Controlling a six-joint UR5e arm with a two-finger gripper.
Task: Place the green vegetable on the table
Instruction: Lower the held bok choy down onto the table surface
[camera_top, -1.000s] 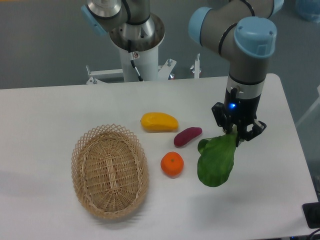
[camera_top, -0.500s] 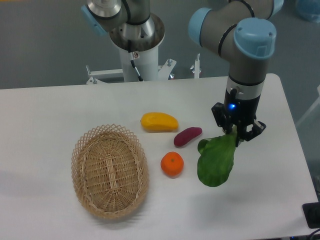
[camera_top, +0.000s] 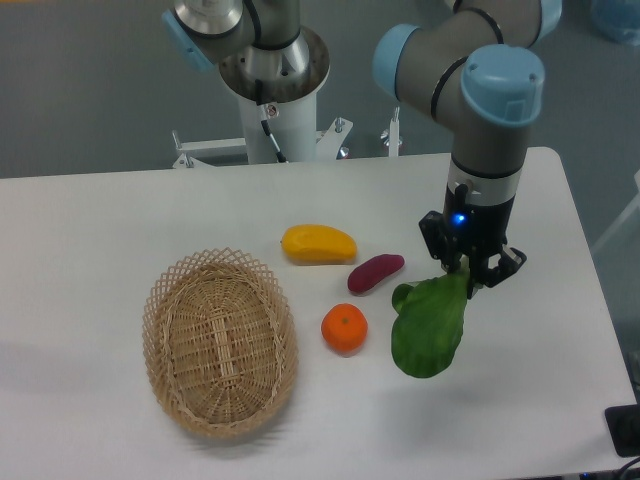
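Table (camera_top: 110, 230): white top with rounded corners, bearing all items below.
Robot arm (camera_top: 480, 110): grey with blue caps, reaching down over the right half of the table.
Basket (camera_top: 220, 340): woven wicker, oval, at front left, well apart from the rest.
Green vegetable (camera_top: 430, 325): broad dark leaves hanging down and left, stem end up in the gripper; whether the leaf tip touches the table is hard to tell.
Gripper (camera_top: 465, 272): black, fingers clamped on the vegetable's stem.
Mango (camera_top: 317, 244): yellow, centre.
Sweet potato (camera_top: 376, 273): purple, just beside the mango.
Orange (camera_top: 344, 328): near the leaves.
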